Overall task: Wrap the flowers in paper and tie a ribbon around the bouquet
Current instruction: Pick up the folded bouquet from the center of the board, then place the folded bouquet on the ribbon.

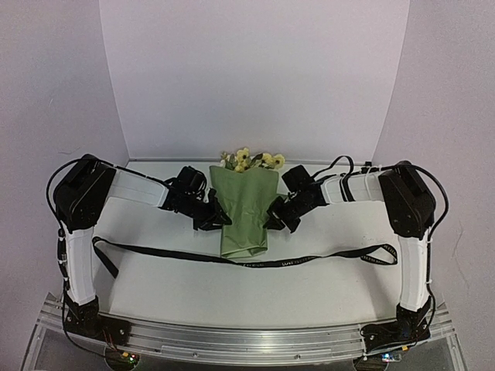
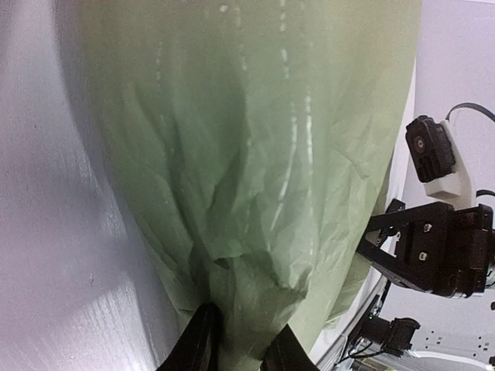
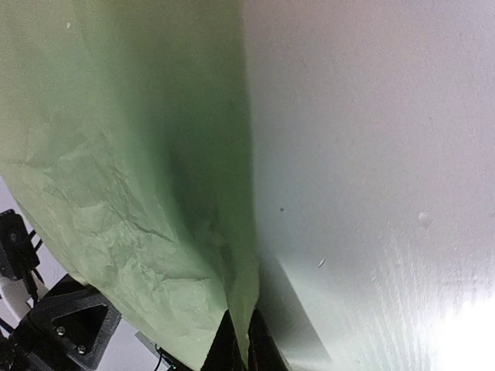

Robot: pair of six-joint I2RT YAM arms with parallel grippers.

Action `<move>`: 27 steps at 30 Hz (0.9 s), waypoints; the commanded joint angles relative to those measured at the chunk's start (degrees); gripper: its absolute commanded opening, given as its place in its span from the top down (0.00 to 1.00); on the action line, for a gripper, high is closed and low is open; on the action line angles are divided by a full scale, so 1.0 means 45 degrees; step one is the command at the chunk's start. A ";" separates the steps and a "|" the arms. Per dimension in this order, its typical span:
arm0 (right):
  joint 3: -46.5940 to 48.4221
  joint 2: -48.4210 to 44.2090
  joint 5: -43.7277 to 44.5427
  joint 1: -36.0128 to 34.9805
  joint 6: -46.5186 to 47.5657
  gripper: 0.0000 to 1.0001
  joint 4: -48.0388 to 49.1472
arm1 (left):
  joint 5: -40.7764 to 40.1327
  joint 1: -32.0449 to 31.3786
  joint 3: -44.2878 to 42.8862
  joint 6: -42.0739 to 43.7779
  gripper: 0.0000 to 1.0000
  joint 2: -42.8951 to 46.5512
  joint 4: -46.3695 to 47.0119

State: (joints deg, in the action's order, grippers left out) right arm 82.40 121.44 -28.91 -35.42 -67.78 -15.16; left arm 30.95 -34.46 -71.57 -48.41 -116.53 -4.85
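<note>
Olive paper (image 3: 116,193) fills both wrist views, each side pinched shut by the right gripper (image 3: 241,344) and left gripper (image 2: 238,348), presumably to hold the wrap around the flowers (image 1: 251,160), mid-frame from above. Untied ribbon (image 1: 255,261) stretches across just below its lower end.

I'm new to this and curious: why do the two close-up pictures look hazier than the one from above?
Top view: even light, sharp, the paper and ribbon clear. Left wrist view: very close, so the paper looks soft, with pale glare streaks. Right wrist view: strong glare on the table at lower right, dark shadow along the paper's fold.
</note>
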 commanded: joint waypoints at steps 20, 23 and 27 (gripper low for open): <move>-0.2487 -0.2759 -0.0130 -0.1038 -0.0871 1.00 -0.0219 | 0.0162 -0.1167 0.1920 -0.1290 0.81 0.2557 0.0116; -0.3064 -0.3190 0.0043 -0.1237 -0.0832 1.00 -0.0165 | -0.0077 -0.1479 0.2366 -0.1550 0.81 0.2873 0.0239; -0.3901 -0.3798 0.0385 -0.1543 -0.0816 1.00 -0.0039 | -0.0408 -0.1948 0.2875 -0.1935 0.81 0.3353 0.0476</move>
State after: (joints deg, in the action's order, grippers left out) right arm 67.71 108.80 -29.01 -40.76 -71.42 -15.88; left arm 31.09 -41.26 -60.30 -54.71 -105.92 -5.60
